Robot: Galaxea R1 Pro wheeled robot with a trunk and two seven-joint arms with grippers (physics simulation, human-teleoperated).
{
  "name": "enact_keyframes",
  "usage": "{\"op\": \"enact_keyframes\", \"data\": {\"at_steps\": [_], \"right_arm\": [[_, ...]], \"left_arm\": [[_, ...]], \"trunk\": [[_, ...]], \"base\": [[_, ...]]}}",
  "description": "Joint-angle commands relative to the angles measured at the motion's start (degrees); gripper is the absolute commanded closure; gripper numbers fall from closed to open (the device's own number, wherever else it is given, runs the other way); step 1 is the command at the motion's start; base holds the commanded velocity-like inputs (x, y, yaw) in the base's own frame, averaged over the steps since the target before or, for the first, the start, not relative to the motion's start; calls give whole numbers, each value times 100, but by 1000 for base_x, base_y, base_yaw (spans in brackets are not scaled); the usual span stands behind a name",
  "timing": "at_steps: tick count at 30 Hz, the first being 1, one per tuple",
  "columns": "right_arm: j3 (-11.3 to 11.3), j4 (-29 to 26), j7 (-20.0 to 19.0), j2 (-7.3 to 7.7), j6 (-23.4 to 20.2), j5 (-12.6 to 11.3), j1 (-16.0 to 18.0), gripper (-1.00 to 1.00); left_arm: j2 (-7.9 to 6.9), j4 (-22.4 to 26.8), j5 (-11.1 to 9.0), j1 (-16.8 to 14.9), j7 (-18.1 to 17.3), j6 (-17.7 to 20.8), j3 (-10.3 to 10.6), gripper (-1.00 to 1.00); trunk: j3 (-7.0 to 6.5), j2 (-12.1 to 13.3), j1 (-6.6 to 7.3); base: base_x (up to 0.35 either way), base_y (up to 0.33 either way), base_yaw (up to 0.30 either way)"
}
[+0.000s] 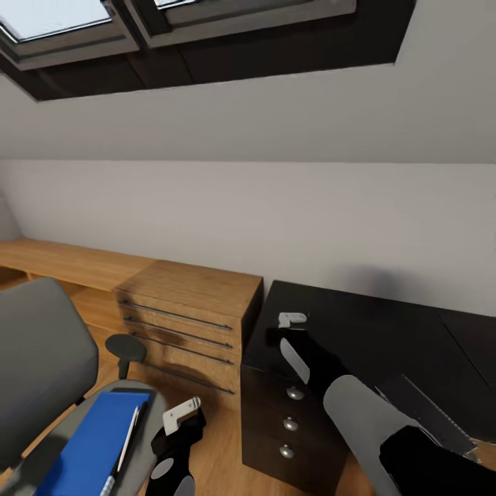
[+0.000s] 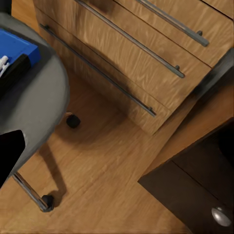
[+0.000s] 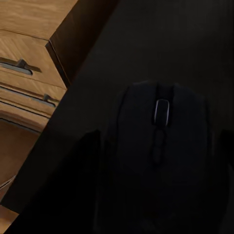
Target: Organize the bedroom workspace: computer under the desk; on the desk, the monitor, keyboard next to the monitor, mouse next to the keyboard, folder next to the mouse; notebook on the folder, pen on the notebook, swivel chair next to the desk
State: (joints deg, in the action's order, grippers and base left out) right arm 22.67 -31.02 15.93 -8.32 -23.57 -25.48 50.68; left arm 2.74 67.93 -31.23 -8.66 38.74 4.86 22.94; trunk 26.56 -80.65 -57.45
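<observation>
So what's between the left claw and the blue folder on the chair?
In the head view, only a strip of grey chair seat separates the left claw from the folder, which carries a pen.

Cut off at seven o'clock: swivel chair and folder. Barely discernible against black desk: mouse.

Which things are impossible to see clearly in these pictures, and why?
- Mouse, right wrist view: black on the black desk; contact with the fingers is unclear.
- Right gripper, head view: fingertips blend into the desk, so open or shut is unclear.
- Folder, head view: cut by the lower edge.
- Notebook, head view: mostly hidden, only a dark edge by the pen.
</observation>
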Motion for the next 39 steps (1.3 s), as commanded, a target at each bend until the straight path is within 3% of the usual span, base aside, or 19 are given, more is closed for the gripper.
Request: {"op": "enact_keyframes", "data": {"at_steps": [1,3,5,7,9,12,13,14,18,19,20,21,24,27,31,39], "right_arm": [[37,-225,183,29,-55,-70,-93,100],[23,-1691,747,238,-492,-81,-771,100],[-49,-2492,875,369,-711,-155,-1127,100],[-260,-3668,970,547,-1085,-422,-1661,100],[-416,-4447,1001,676,-1434,-626,-1973,100],[-521,-4672,1005,714,-1511,-713,-2051,100],[-632,-4712,1003,717,-1520,-768,-2065,100],[-1038,-4786,1007,715,-1532,-993,-2088,100],[-1385,-4959,1009,731,-1536,-1121,-2136,100],[-2187,-5248,1001,702,-1530,-1160,-2348,100],[-2336,-5327,997,698,-1529,-1189,-2400,100],[-2563,-5440,994,698,-1525,-1323,-2474,100],[-2717,-5461,992,693,-1521,-1372,-2488,100],[-3221,-5465,992,682,-1526,-1422,-2492,100],[-3463,-5446,999,607,-1501,-1606,-2493,100],[-3443,-5424,1146,607,-1504,-1599,-2493,100]], "left_arm": [[-2,9,-15,-4,37,29,9,-100],[-2,9,-15,-4,37,31,11,-100],[-2,9,-15,-4,37,32,13,-100],[-2,9,-17,-4,37,32,16,-100],[-2,9,-20,-4,24,33,19,-100],[-2,9,-18,-4,21,38,44,-100],[-2,9,-17,-4,20,38,50,-100],[-2,9,-21,-4,19,39,59,-100],[3,8,-20,-4,19,44,69,-100],[2,2,-19,-4,19,70,198,-100],[0,-2,-21,-4,19,79,272,-100],[4,-103,-18,-4,17,93,483,-100],[4,-153,-20,-4,12,169,559,-100],[28,-187,-34,-4,-3,757,578,-100],[66,-207,-40,-4,-7,989,572,-100],[85,-202,-39,-4,-5,1017,563,-100]], "trunk": [[-12,38,26],[-48,118,70],[-84,198,114],[-120,278,158],[-156,358,202],[-209,479,268],[-227,519,290],[-245,559,311],[-317,719,399],[-338,760,421],[-360,800,443],[-384,840,465],[-454,960,531],[-517,1080,597],[-590,1241,685],[-745,1562,861]], "base": [[-338,0,0],[-340,0,0],[-340,0,0],[-340,0,0],[-340,0,0],[-312,0,0],[-177,0,0],[-46,0,0],[-16,0,0],[-1,0,-74],[-1,0,-131],[0,0,-190],[0,0,-218],[0,0,-262],[0,0,-101],[0,0,-127]]}}
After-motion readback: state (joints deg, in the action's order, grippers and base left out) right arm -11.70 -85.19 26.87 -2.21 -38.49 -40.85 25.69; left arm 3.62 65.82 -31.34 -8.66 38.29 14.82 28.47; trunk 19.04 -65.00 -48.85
